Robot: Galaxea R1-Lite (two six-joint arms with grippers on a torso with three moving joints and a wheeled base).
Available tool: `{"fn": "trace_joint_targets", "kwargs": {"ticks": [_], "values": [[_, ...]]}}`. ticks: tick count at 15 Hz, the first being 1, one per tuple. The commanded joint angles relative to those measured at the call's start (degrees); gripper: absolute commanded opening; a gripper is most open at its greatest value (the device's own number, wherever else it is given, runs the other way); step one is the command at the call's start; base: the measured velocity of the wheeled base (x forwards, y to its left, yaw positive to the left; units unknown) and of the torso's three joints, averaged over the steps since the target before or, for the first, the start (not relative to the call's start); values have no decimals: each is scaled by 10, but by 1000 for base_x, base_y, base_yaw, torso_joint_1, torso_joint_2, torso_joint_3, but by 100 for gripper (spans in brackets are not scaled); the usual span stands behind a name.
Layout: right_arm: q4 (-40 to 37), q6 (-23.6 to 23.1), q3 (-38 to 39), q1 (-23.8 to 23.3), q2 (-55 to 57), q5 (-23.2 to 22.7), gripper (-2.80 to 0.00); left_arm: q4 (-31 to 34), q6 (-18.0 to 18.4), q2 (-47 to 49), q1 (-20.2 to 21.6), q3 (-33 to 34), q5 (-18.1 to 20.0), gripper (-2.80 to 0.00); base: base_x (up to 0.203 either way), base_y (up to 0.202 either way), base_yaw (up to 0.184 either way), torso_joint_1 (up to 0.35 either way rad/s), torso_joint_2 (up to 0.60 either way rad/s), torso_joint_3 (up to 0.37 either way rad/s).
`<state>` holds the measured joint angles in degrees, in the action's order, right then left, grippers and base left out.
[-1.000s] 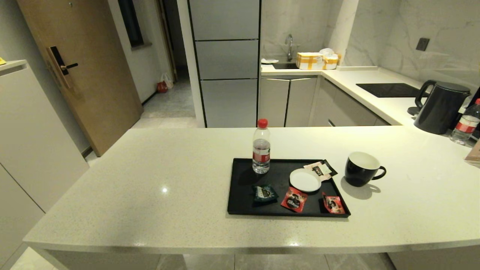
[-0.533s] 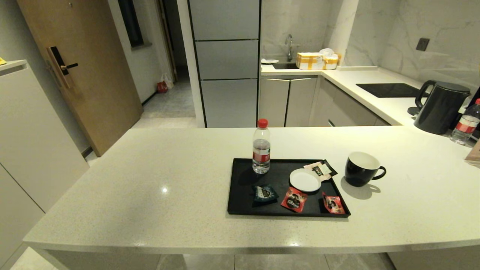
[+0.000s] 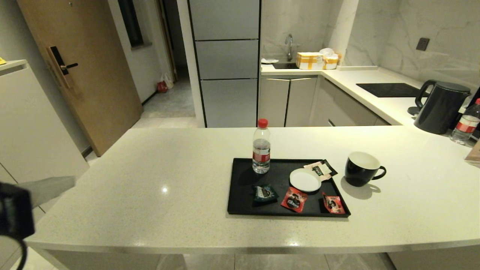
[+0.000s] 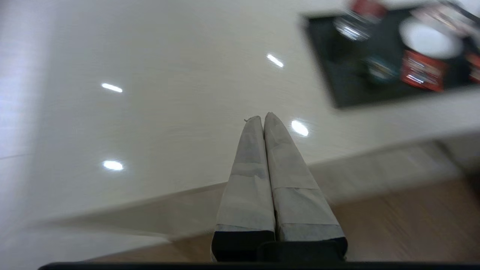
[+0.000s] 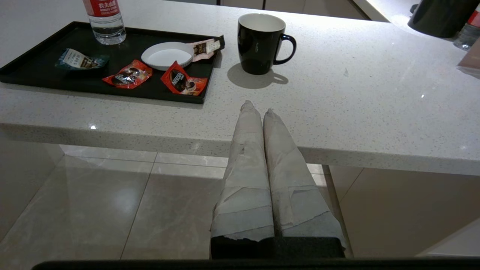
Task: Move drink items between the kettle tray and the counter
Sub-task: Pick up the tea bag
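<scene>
The black mug point(image 3: 362, 168) point(image 5: 260, 45) stands upright on the speckled counter point(image 3: 150, 187) just right of the black kettle tray point(image 3: 240, 187) point(image 5: 48, 77), handle to the right. The teal sachet point(image 3: 264, 193) point(image 5: 80, 60) lies flat in the tray's front left part. My left gripper point(image 3: 71, 182) point(image 4: 262, 117) is shut and empty, over the counter's front left corner, far left of the tray point(image 4: 337, 75). My right gripper point(image 5: 258, 108) is shut and empty, low at the counter's front edge, short of the mug; the head view does not show it.
In the tray are a red-capped water bottle point(image 3: 261, 148), a white saucer point(image 3: 305, 180), two red sachets point(image 3: 294, 199) point(image 3: 333, 204) and a pale sachet point(image 3: 320, 169). A black kettle point(image 3: 440, 107) and a second bottle point(image 3: 465, 123) stand far right, by the cooktop point(image 3: 390, 90).
My left arm has come into the head view at the lower left edge. Nothing on the counter or tray has moved.
</scene>
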<state>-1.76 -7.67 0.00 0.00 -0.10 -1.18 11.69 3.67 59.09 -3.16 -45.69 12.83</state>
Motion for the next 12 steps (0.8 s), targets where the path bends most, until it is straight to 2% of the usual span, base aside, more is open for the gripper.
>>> {"fn": "trace_joint_targets", "kwargs": {"ticks": [1,4,6,7,9,10,12], "values": [[0,-1,2,0,0,0,-280,2,-1,170,-26,-45,59,-280,0,0,0,0,0,0],[0,-1,2,0,0,0,-280,2,-3,329,-97,-117,98,-280,0,0,0,0,0,0],[0,-1,2,0,0,0,-280,-16,-6,422,-128,-178,105,-280,0,0,0,0,0,0],[0,-1,2,0,0,0,-280,-39,-10,467,-143,-216,104,0,0,0,0,0,0,0],[0,-1,2,0,0,0,-280,-86,-48,524,-196,-278,94,0,0,0,0,0,0,0],[0,-1,2,0,0,0,-280,-89,-68,543,-220,-291,85,0,0,0,0,0,0,0],[0,-1,2,0,0,0,-280,-91,-83,558,-236,-298,74,0,0,0,0,0,0,0]]}}
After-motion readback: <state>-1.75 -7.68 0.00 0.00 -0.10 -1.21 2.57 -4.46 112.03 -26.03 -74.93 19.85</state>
